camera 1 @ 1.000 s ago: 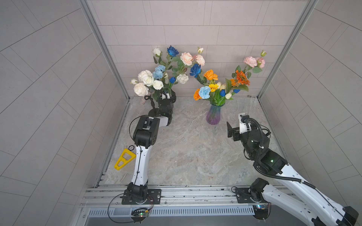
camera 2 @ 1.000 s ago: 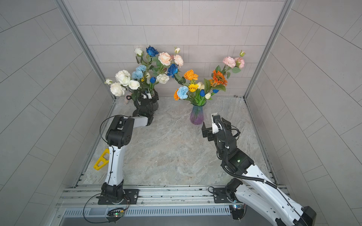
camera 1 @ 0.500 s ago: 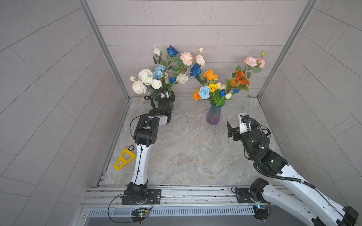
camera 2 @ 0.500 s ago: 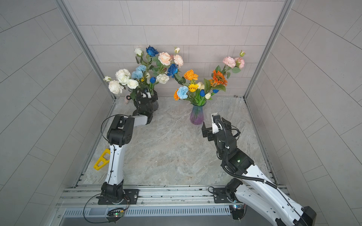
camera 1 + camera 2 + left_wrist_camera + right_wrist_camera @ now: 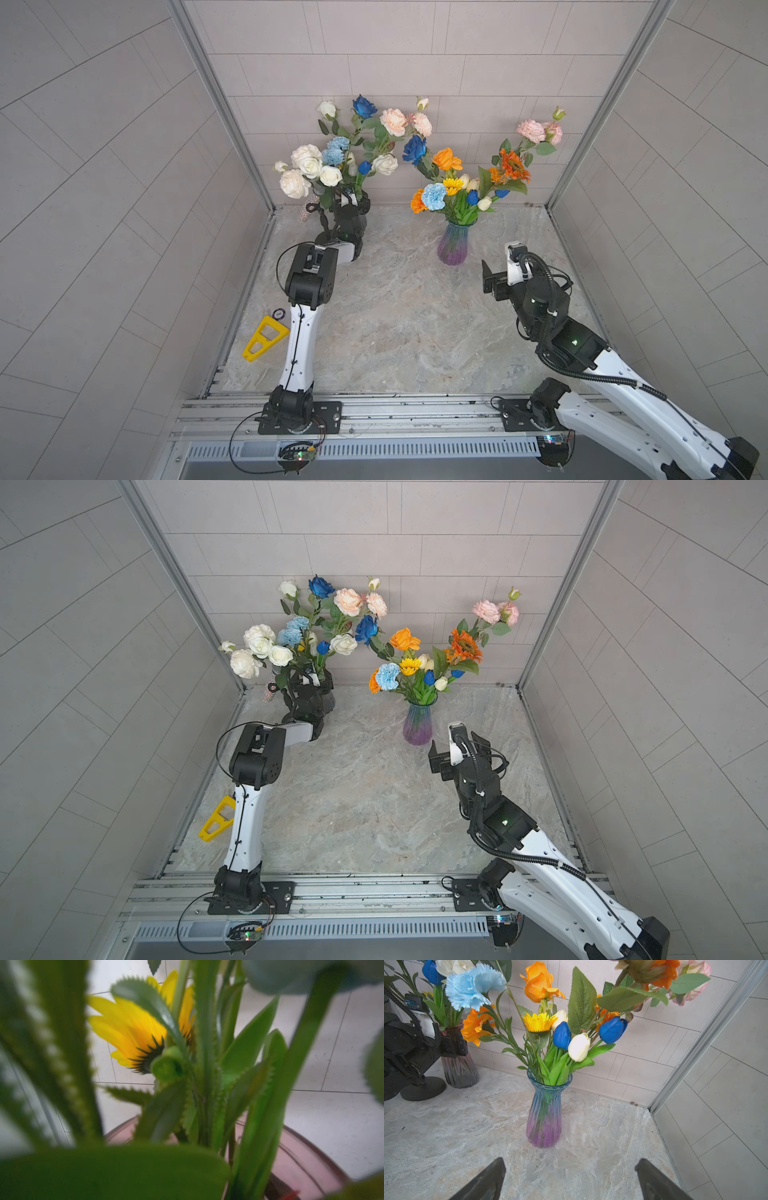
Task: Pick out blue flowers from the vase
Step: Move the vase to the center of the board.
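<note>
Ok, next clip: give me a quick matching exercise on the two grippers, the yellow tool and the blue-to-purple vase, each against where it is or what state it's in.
Things:
1. right gripper
2. left gripper
3. yellow tool
4. blue-to-purple vase

Places or states:
A. lying flat on the table, near its left edge
B. open and empty, facing a vase without touching it
C. holding dark blue tulip buds among other blooms
D. up among the stems at the smoky vase

Pairs: 1-B, 2-D, 3-A, 4-C
</note>
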`<state>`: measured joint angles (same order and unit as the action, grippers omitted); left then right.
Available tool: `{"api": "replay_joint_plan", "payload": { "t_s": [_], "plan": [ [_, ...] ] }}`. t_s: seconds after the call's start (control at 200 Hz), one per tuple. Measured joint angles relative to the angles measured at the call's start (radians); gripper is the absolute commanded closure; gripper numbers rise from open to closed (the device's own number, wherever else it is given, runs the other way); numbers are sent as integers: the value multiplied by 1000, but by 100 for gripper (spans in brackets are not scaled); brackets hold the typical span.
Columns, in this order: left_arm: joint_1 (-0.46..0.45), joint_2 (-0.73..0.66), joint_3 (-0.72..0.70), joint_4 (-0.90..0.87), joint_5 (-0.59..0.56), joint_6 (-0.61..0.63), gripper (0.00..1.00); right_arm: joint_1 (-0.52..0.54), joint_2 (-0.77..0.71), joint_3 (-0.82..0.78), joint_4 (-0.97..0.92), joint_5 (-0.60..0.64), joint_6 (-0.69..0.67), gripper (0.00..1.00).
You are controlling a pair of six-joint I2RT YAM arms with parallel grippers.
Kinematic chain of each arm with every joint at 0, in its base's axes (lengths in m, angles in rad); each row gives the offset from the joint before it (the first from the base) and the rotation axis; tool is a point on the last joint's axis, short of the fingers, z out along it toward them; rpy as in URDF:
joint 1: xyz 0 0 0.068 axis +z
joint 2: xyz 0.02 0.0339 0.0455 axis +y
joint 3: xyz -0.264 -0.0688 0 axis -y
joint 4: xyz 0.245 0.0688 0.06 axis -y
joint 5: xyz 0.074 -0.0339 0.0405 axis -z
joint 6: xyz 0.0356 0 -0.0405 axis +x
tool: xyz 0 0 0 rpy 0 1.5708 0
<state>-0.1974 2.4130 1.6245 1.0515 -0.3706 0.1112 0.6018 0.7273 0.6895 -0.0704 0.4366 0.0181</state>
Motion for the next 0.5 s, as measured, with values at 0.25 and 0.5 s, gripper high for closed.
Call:
{"api": "replay_joint_plan", "payload": {
  "t_s": [0.25,0.5],
  "plan": [
    [5,2,-4,-11,14,-14,24,0,-16,-10,0,6,-3,1],
    [6,-5,-45,34,54,-29,30,0,-21,-10,1,6,-3,1]
  ]
}}
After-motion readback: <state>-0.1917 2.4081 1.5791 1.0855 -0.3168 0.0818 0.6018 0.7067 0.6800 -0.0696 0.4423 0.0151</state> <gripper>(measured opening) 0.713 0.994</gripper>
